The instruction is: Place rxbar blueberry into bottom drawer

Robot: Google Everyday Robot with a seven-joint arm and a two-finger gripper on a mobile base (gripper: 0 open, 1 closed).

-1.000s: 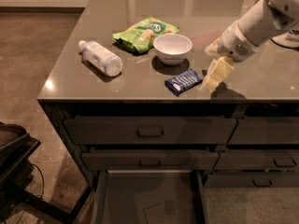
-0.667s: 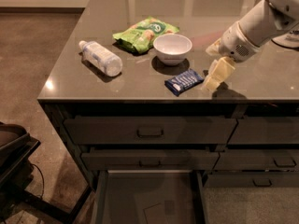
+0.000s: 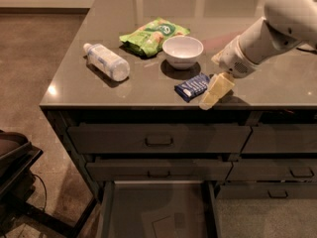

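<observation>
The rxbar blueberry (image 3: 192, 86), a small flat dark blue wrapper with white markings, lies near the front edge of the grey counter (image 3: 99, 90), just in front of the white bowl (image 3: 183, 51). My gripper (image 3: 216, 90) hangs just right of the bar, low over the counter's front edge, its pale fingers pointing down and left; it holds nothing that I can see. The bottom drawer (image 3: 158, 209) is pulled open below, showing its flat grey inner tray.
A green crinkly snack bag (image 3: 152, 35) lies behind the bowl. A clear plastic bottle (image 3: 107, 62) lies on its side at the left. Two shut drawers with bar handles (image 3: 159, 141) are above the open one. A dark object (image 3: 15, 167) stands on the floor at left.
</observation>
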